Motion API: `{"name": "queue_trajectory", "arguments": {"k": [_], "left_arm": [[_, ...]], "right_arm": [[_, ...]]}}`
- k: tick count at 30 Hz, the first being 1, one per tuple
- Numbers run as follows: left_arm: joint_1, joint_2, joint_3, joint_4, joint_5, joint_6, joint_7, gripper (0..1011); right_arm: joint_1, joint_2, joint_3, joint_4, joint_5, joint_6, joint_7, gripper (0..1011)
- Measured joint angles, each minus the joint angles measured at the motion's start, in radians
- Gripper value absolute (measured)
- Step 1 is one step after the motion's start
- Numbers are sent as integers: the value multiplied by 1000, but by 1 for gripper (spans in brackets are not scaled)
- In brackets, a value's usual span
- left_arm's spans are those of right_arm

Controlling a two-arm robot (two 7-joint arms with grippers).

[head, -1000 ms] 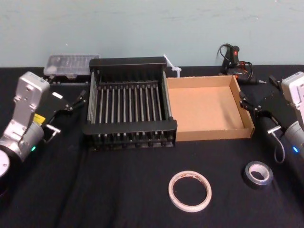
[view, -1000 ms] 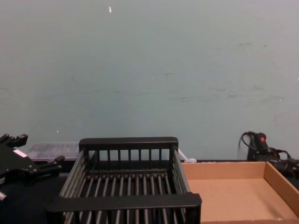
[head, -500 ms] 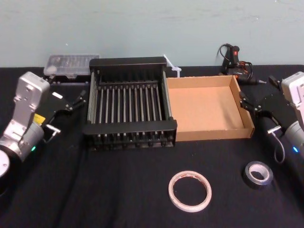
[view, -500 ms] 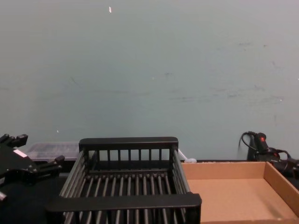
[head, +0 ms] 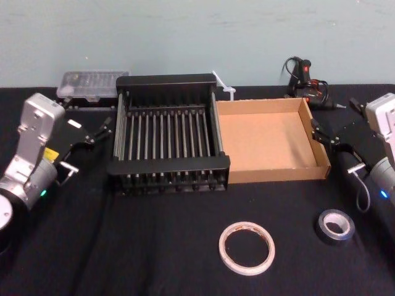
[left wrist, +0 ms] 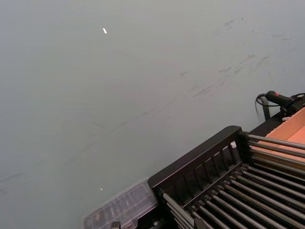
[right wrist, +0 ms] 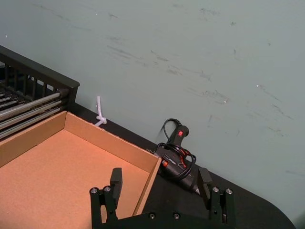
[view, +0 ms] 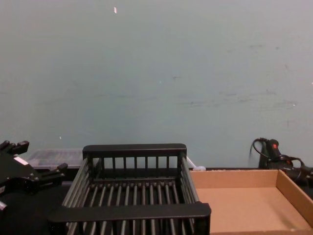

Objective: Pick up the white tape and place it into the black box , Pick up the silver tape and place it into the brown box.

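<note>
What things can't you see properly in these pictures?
- Head view: the print on the white tape is too small to read.
- Head view: whatever is inside the clear case is too small and blurry to tell.
- Chest view: the glue gun sits partly behind the back wall of the brown box and is cut off by the picture's right edge.
</note>
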Motion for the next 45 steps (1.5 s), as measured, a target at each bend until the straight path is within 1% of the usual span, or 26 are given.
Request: {"name": "queue_trajectory", "arguments": {"k": [6,10,14,20,21,24,27,30,31,33,34,36,37,39,40,45], "left_arm": [[0,0,0,0,0,0,0,1001],[0,0,0,0,0,0,0,1002],[0,0,0,0,0,0,0,1001],[0,0,0,0,0,0,0,1001],[0,0,0,0,0,0,0,1001],[0,0,0,0,0,0,0,1001],[0,0,0,0,0,0,0,1001],[0,0,0,0,0,0,0,1001],[0,0,0,0,0,0,0,1001],[0,0,0,0,0,0,0,1002],[0,0,0,0,0,0,0,1001],[0,0,0,0,0,0,0,1001],[0,0,0,0,0,0,0,1001],[0,0,0,0,0,0,0,1001],[0,0,0,0,0,0,0,1001],[0,0,0,0,0,0,0,1001]], "right_arm": [[0,0,0,0,0,0,0,1002],[1,-7,9,-2,-1,5,10,1002],[-11,-2,27,-25,10,23,29,1002],[-55,26,68,-98,46,69,59,1002],[-69,35,79,-119,58,84,67,1002],[-94,51,100,-154,78,105,77,1002],[-143,77,139,-216,117,143,95,1002],[-174,94,164,-253,141,166,104,1002],[-197,105,183,-277,156,179,110,1002],[-219,118,202,-300,172,193,117,1002],[-241,129,219,-322,185,205,124,1002],[-263,139,236,-341,197,217,129,1002],[-285,150,253,-361,208,230,135,1002],[-304,159,268,-376,217,241,139,1002],[-326,169,283,-394,225,253,144,1002],[-384,193,322,-434,247,291,159,1002]]}}
